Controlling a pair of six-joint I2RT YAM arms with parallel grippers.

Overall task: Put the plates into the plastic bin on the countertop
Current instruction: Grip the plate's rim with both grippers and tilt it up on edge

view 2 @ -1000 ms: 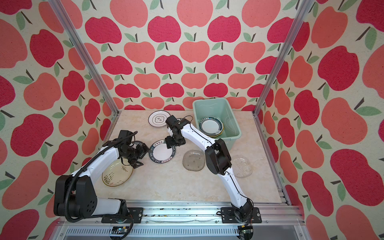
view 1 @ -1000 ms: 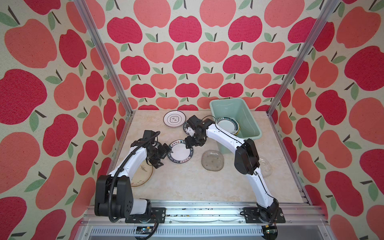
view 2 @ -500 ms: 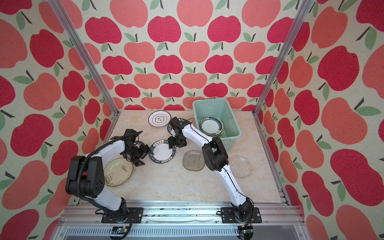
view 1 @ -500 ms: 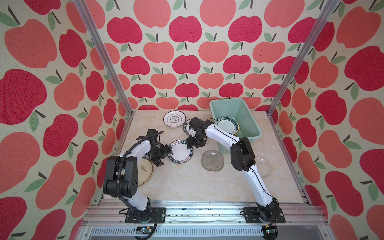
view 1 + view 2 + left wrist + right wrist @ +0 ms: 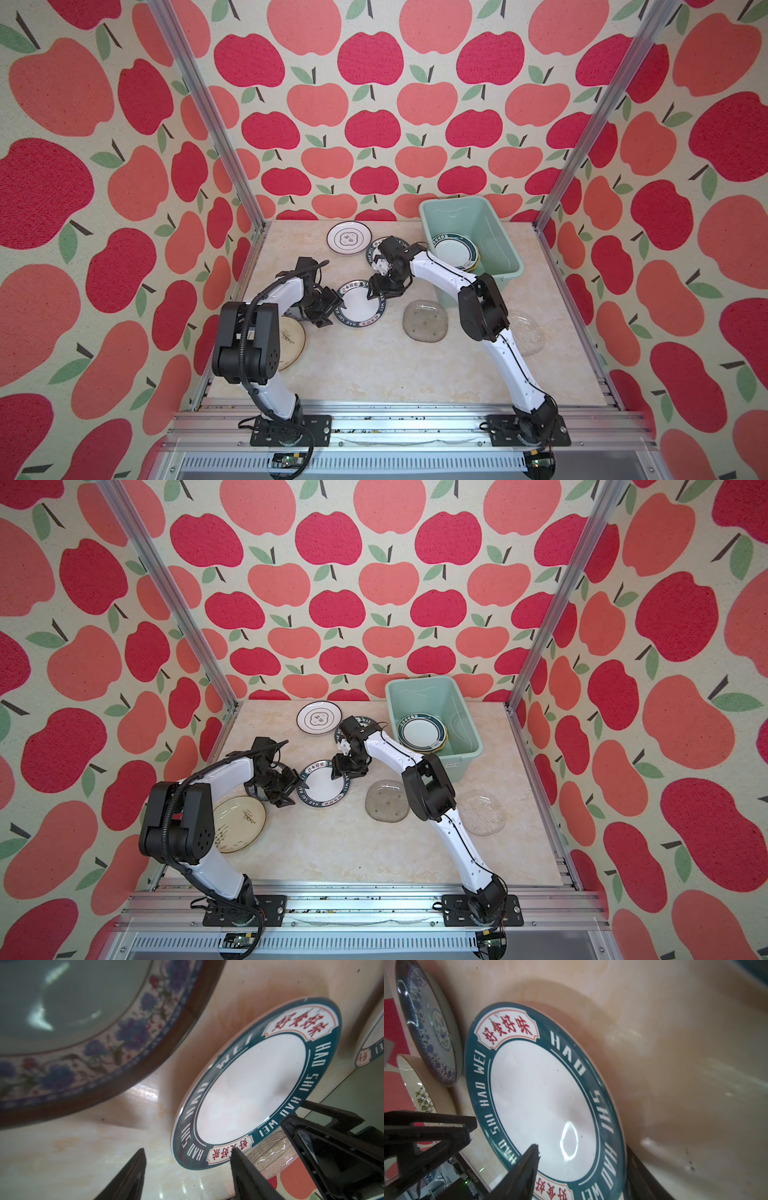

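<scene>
In both top views: white plate (image 5: 360,306) with a dark teal lettered rim, flat on the countertop (image 5: 374,374) at frame centre, lower left of the mint bin (image 5: 457,216) and apart from it. At its left rim the left gripper (image 5: 332,311), at its upper right rim the right gripper (image 5: 372,294). Round, so no long axis to line up. By this layout the right arm (image 5: 436,272) is nearer the bin.

Left wrist view: fingers apart, the plate's rim reaching into the gap, one tip against the plate's near rim at lower centre.

Right wrist view: one finger over the plate's white middle, a dark shape under the rim at lower right, probably its partner. Not clamped yet. Glossy surface, red characters in two white panels.
</scene>
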